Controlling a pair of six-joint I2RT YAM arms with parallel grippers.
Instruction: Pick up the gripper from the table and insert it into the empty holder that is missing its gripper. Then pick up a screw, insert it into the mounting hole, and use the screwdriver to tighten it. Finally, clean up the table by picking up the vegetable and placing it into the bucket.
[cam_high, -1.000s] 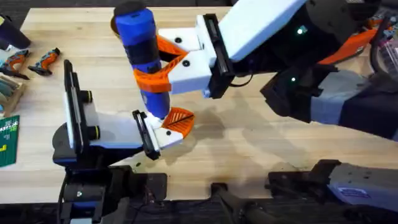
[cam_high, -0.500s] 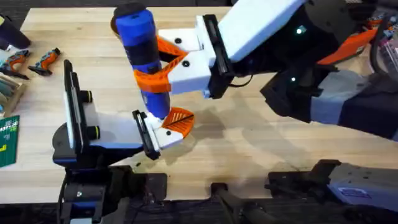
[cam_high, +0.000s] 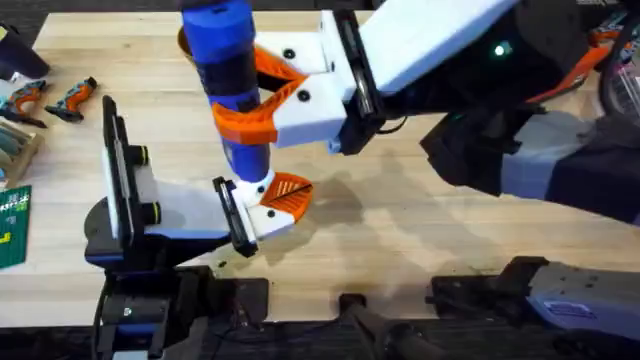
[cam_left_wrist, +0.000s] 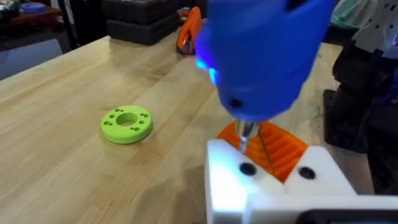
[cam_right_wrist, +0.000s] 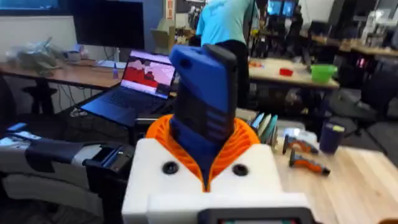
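My right gripper (cam_high: 247, 112) is shut on the blue screwdriver (cam_high: 228, 62), which stands upright between its orange pads (cam_right_wrist: 239, 140). In the right wrist view the screwdriver (cam_right_wrist: 202, 106) rises straight up from the white mounts. Its metal bit (cam_left_wrist: 247, 132) points down at a dark mounting hole (cam_left_wrist: 247, 169) in the white holder (cam_left_wrist: 273, 190) of my left gripper (cam_high: 280, 200). The orange gripper tip (cam_left_wrist: 277, 148) sits seated on that holder. A tan rim, probably the bucket (cam_high: 183, 38), peeks from behind the screwdriver. The vegetable is out of view.
A lime-green disc with holes (cam_left_wrist: 127, 123) lies on the wooden table beside the left gripper. Two orange-and-black hand tools (cam_high: 70, 97) and a green card (cam_high: 12, 225) sit at the table's left edge. The right arm's body spans the upper right.
My right gripper with the screwdriver has shifted slightly up and away in the overhead view. The left arm has stayed still.
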